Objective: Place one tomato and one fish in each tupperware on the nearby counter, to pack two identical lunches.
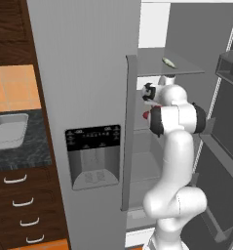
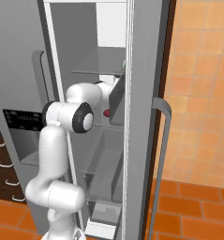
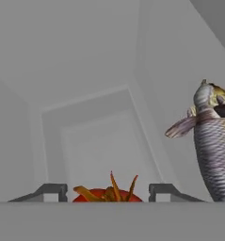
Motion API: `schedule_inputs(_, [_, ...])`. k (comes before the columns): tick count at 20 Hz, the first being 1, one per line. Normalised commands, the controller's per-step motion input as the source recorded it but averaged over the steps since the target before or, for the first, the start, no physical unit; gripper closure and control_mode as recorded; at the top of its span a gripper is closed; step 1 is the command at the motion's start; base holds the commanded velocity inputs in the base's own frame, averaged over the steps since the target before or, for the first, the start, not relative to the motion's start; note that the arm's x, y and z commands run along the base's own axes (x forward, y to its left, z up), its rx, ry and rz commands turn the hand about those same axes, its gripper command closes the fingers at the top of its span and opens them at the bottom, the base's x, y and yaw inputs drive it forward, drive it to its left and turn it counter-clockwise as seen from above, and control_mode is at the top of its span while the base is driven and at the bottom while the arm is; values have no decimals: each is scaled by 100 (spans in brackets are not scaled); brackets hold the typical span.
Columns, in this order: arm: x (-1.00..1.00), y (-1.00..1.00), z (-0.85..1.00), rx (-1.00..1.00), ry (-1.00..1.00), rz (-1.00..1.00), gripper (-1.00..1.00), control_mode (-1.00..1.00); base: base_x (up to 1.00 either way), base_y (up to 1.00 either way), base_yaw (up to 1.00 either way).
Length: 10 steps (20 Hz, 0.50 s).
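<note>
The white arm is reaching into the open grey fridge (image 1: 88,73), and its pincer (image 3: 108,192) is straddling a small round red tomato with a dry orange stalk (image 3: 107,193) at the bottom centre of the hand view; whether the jaws are already gripping it I cannot tell. A slim silver-grey scaled fish (image 3: 215,150) is at the right edge. The black-grey speckled stone counter (image 1: 28,146) is sitting at the left of the left base view. Judging from this, packing is only beginning.

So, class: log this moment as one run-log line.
place: open fridge | jaws: either side of tomato | grip: unclear | fish: beside it | tub: on counter
</note>
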Motion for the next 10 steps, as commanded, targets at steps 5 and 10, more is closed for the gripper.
schedule_inputs(5, [-57, 0, -10, 3, -2, 0, 100, -100, 0, 0, 0])
schedule_inputs(10, [-100, 0, -60, 2, -22, 0, 100, -100, 0, 0, 0])
